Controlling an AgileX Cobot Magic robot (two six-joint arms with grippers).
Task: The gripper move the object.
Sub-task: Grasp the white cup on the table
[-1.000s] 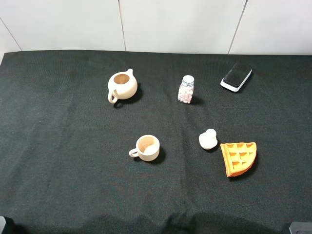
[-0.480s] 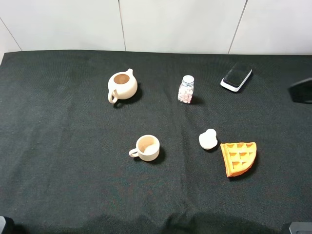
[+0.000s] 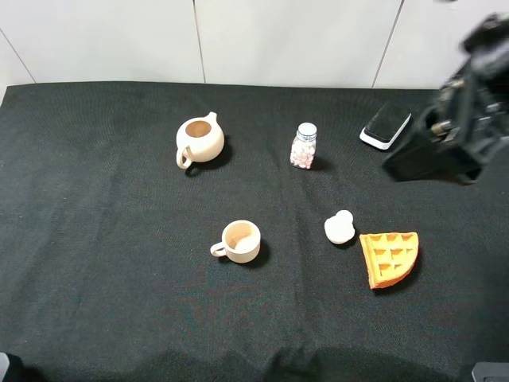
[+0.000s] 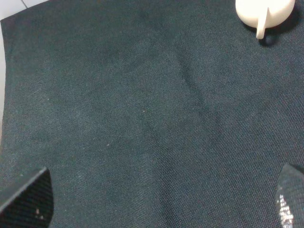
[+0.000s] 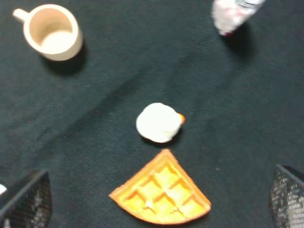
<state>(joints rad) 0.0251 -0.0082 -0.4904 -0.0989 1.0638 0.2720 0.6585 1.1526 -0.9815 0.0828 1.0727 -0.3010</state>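
The cream-beige cup (image 3: 238,241) stands upright on the black cloth at middle front, its handle to the left and its tan inside showing. It also shows in the right wrist view (image 5: 52,31). My right arm (image 3: 457,119) hangs blurred above the table's right rear, far from the cup. My right gripper (image 5: 159,202) is open and empty, with only its fingertips (image 5: 28,202) showing, above the table's right rear. My left gripper (image 4: 159,199) is open and empty over bare cloth, and is out of the exterior view.
A round cream teapot (image 3: 199,139) stands at the back left, partly in the left wrist view (image 4: 263,12). A pill bottle (image 3: 303,146), a black and white box (image 3: 386,125), a white blob (image 3: 339,228) and an orange waffle (image 3: 389,258) lie to the right.
My right arm has come into the exterior view from the right edge and now stands larger over the table's right rear. The cup and the other things have not moved.
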